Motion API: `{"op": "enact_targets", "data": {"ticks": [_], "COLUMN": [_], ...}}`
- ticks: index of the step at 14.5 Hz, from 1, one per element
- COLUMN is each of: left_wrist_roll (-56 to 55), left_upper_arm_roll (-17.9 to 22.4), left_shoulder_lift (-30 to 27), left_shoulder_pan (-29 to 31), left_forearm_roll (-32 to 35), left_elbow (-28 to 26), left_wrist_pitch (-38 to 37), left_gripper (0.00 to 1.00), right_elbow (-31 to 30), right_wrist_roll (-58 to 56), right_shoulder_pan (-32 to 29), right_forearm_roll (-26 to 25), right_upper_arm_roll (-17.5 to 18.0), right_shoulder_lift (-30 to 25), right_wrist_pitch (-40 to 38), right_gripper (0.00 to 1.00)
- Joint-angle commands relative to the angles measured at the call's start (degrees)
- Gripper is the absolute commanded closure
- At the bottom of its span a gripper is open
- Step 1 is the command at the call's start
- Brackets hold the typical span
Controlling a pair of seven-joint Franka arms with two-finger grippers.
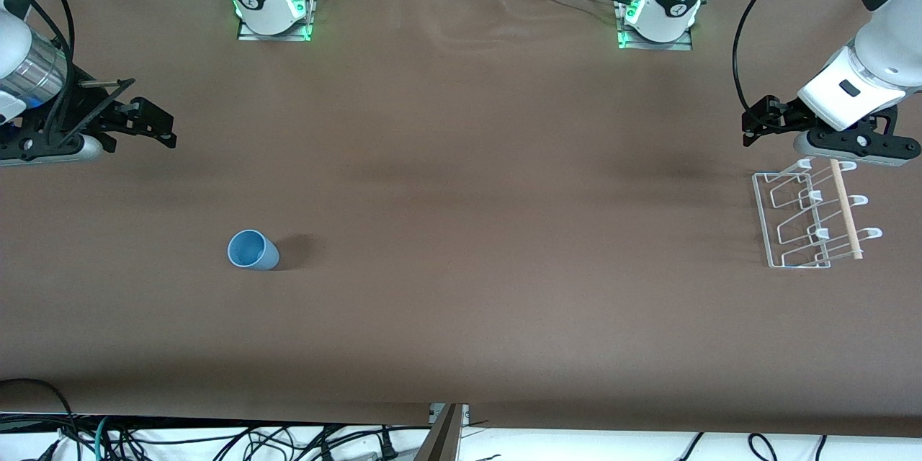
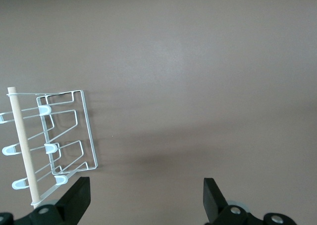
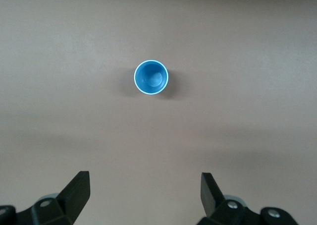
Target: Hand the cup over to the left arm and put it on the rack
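Nothing of the task done yet, judging by how things lay. Cup point(image 1: 253, 250) upright on the desk point(image 1: 461, 317), mouth up and empty, toward the right arm's end, well in from every edge and nearer the front camera than either base; untouched, apart from both claws. Right claw point(image 1: 155, 124) up in the air over the desk's edge at the right arm's end, fingers spread wide and holding nothing; seen from the right wrist view, cup point(image 3: 151, 77) ahead of the spread fingers point(image 3: 77, 190) with bare desk between. Left claw point(image 1: 763, 117) up over the desk near the left arm's end, just beside the rack point(image 1: 810, 216), fingers likewise spread and empty (waiting, by the look of it). Rack standing on the desk close to that end's edge, no cup on any prong; wooden dowel point(image 1: 846, 210) across it. In the left wrist view, rack point(image 2: 64, 140) lying beside one spread finger point(image 2: 77, 197), not touching.

Everything left to do, as judged: reaching and gripping the cup with the right claw, lifting, carrying toward mid-desk, handing over to the left claw, then setting the cup on the rack.
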Motion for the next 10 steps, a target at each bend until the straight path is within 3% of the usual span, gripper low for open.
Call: {"op": "enact_targets", "data": {"ticks": [1, 10], "left_wrist_roll": [-0.2, -0.1], "left_upper_arm_roll": [-0.1, -0.1], "left_shoulder_lift": [0.0, 0.0], "left_shoulder_pan": [0.3, 0.3], "left_forearm_roll": [-0.2, -0.2], "left_elbow": [0.0, 0.0], "left_wrist_pitch": [0.4, -0.2], "left_gripper": [0.00, 0.00], "right_elbow": [0.9, 0.9], "right_wrist_roll": [1.4, 1.4], "right_shoulder_pan": [-0.5, -0.4], "right_forearm_roll": [-0.8, -1.1], "right_upper_arm_roll": [0.8, 0.8], "right_shoulder_lift": [0.3, 0.5], "right_wrist_pitch": [-0.7, -0.6], "right_gripper": [0.01, 0.01]}}
